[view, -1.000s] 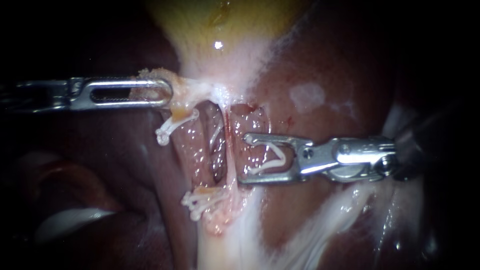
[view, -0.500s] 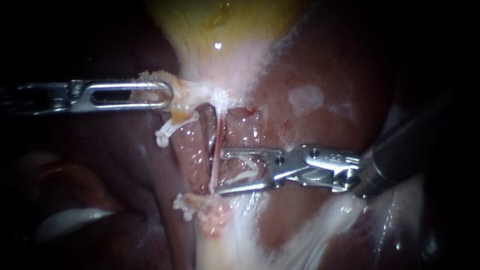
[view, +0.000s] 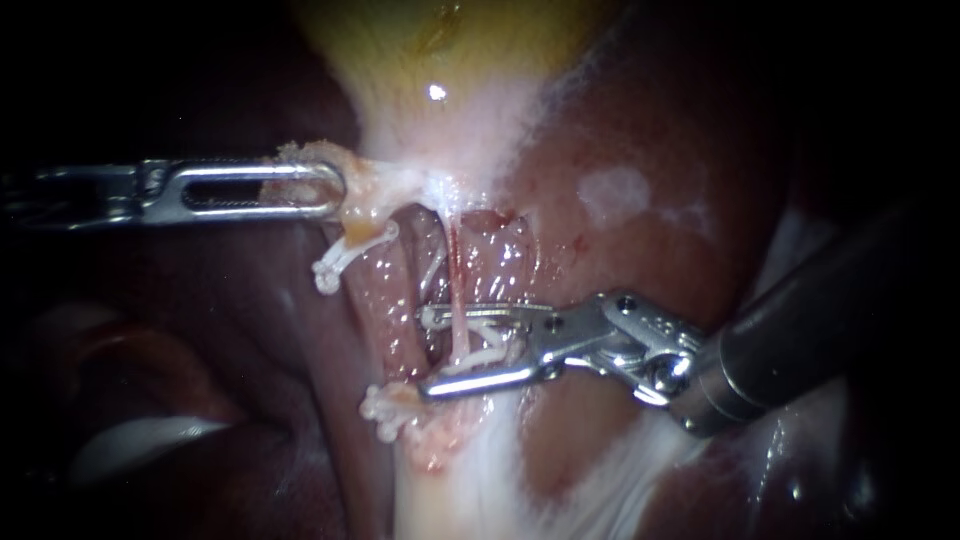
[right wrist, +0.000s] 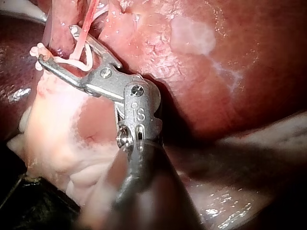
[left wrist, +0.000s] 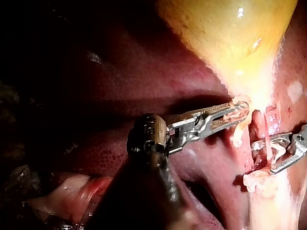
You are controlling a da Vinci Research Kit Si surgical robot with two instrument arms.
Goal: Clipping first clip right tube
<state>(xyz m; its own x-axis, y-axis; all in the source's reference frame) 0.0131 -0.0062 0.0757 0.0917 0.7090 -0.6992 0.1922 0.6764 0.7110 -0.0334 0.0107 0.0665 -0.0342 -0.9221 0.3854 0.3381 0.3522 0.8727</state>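
Endoscope view, at the bench: nearest the camera, the right instrument (view: pixel 428 352) reaches in from the lower right. Its jaws stand apart and carry an unclosed white clip (view: pixel 487 357). The right tube (view: pixel 455 285), a thin pink strand, runs down across the gap between those jaws and appears to lie within the clip's two legs. The placement looks intended so that a squeeze would seal the tube at that spot. Just to the left, an upper clip (view: pixel 328 268) and a lower clip (view: pixel 383 408) sit fastened on neighbouring tissue. Farther back, the left instrument (view: pixel 335 190) is clamped on pale tissue at the neck of the yellow gallbladder (view: pixel 430 50), seemingly pulling it aside to keep the tubes stretched and exposed. Behind everything lies the dark red liver (view: pixel 640 120).
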